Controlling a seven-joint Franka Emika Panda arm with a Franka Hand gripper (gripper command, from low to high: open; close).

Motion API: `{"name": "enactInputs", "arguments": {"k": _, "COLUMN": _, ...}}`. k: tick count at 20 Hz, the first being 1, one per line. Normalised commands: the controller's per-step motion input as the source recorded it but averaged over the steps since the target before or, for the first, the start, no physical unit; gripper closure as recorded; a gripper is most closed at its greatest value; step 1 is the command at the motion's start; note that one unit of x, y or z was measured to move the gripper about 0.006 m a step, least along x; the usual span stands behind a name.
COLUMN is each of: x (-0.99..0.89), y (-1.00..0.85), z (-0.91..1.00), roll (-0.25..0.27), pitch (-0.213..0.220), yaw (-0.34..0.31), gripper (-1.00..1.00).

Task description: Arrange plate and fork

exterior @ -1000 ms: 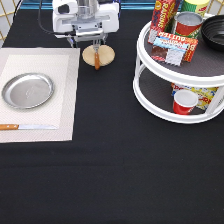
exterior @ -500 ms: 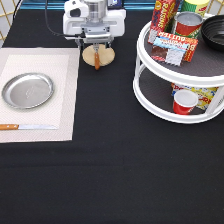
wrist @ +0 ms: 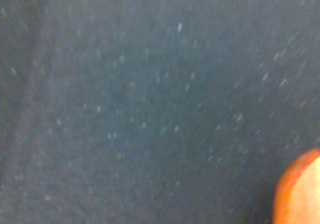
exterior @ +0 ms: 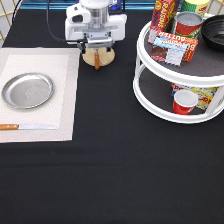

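The silver plate (exterior: 27,91) lies on a pale placemat (exterior: 55,65) at the exterior view's left. My gripper (exterior: 98,49) hangs low at the exterior view's top centre, right over a small tan wooden disc (exterior: 106,58). A brown wooden handle (exterior: 97,61), seemingly the fork's, lies across that disc; its tines are hidden under the hand. The wrist view shows dark cloth and an orange-brown rounded end (wrist: 305,190) at one corner.
A wooden-handled knife (exterior: 27,127) lies on the placemat below the plate. A white two-tier turntable (exterior: 150,97) with cans, boxes and a red cup (exterior: 184,101) stands at the exterior view's right. Black cloth covers the table.
My gripper has shifted a little toward the exterior view's right and now sits over the wooden disc. The plate and the knife have not moved.
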Motion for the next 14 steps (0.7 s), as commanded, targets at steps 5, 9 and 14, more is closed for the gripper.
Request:
{"name": "enactInputs", "arguments": {"k": 5, "x": -0.07, "y": 0.0, "z": -0.15, "roll": 0.0, "pitch": 0.011, "yaw": 0.058, "gripper": -1.0}}
{"name": "enactInputs", "arguments": {"k": 9, "x": 0.0, "y": 0.0, "z": 0.0, "roll": 0.002, "pitch": 0.018, "yaw": 0.04, "gripper": 1.0}}
{"name": "enactInputs", "arguments": {"k": 14, "x": 0.0, "y": 0.0, "z": -0.01, "roll": 0.0, "pitch": 0.0, "yaw": 0.008, "gripper": 1.0}}
